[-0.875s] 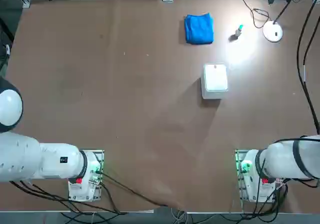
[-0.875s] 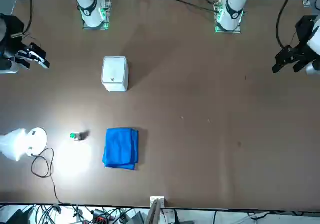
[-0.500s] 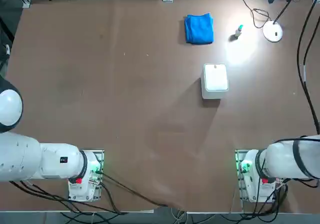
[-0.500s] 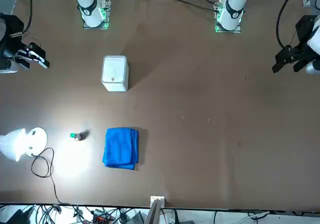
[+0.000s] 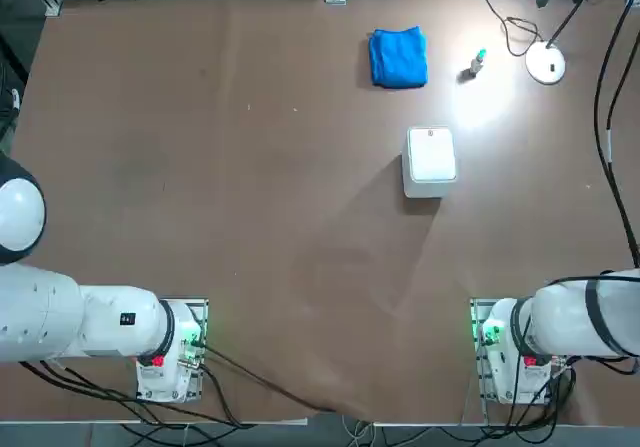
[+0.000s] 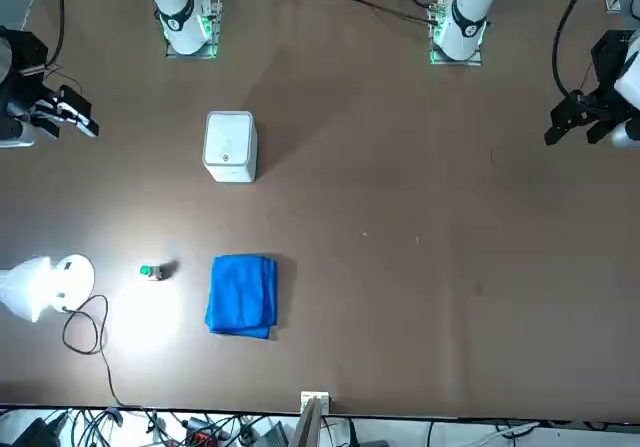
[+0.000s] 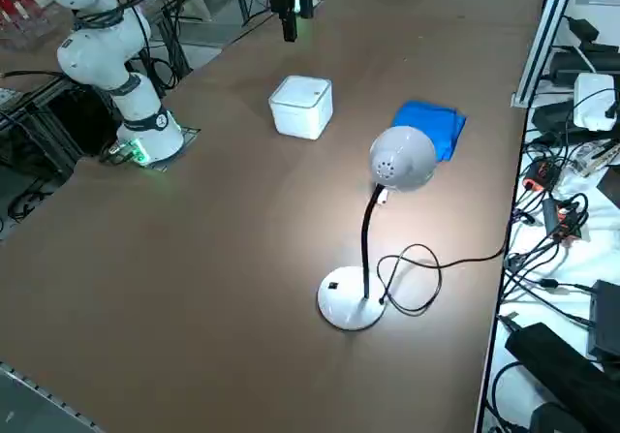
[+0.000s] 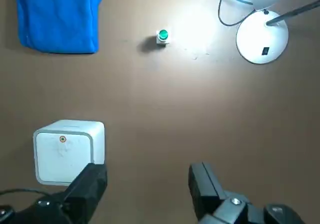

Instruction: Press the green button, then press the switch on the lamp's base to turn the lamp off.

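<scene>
Brown table is carrying everything, w/ the robot's bases standing along its near edge. R. arm is reaching out past the picture's R. side in top view. R. end effector is hanging above the table, fingers spread wide & holding nothing; white box is lying well apart from it in front view.

Lamp is standing at the far R. part of the table, head bending over on its thin black neck & throwing a bright patch on the surface, so it's glowing. Blue cloth is lying folded toward the far edge, L. of the lamp. The white box is sitting nearer the robot than the cloth, a bit R. of it. Lamp's base, a round white disc, is resting flat; black cord is looping beside it.

Green button is standing upright betw. cloth & base, touching neither, its cap facing up. Switch is showing as a small dark rect. on the base.
</scene>
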